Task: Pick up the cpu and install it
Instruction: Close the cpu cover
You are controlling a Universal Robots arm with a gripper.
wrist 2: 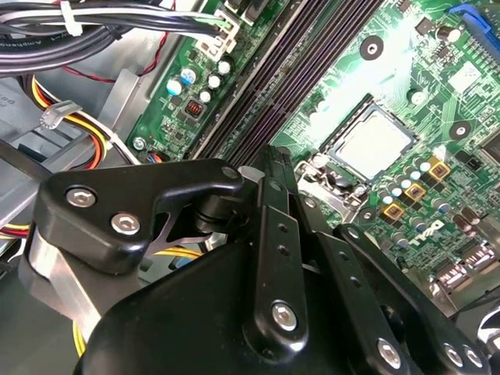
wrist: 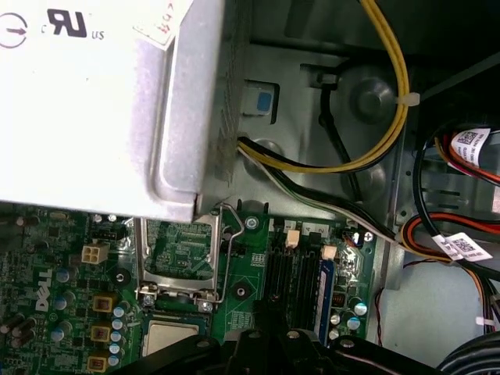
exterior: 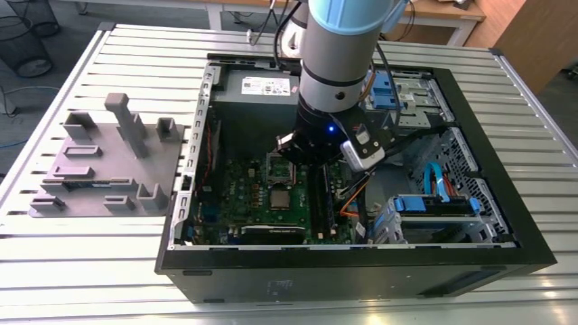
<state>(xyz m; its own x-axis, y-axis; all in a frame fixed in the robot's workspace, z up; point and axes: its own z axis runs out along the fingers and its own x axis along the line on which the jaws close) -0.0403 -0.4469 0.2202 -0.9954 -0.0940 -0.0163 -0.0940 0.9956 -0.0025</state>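
Second wrist view: 1 cpu (wrist 2: 373,142) in 1 mobo socket (wrist 2: 344,113), 1 end effector (wrist 2: 271,155) nearby, jaws together, empty.

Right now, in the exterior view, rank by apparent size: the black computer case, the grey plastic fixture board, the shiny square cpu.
1. black computer case
2. grey plastic fixture board
3. shiny square cpu

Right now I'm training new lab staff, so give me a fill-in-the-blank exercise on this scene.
The cpu lies in the motherboard's ___.
The hinged metal frame beside it is flipped ___.
The grey tray sits outside the computer case, on the exterior view's ___.
Missing words: socket, open, left.
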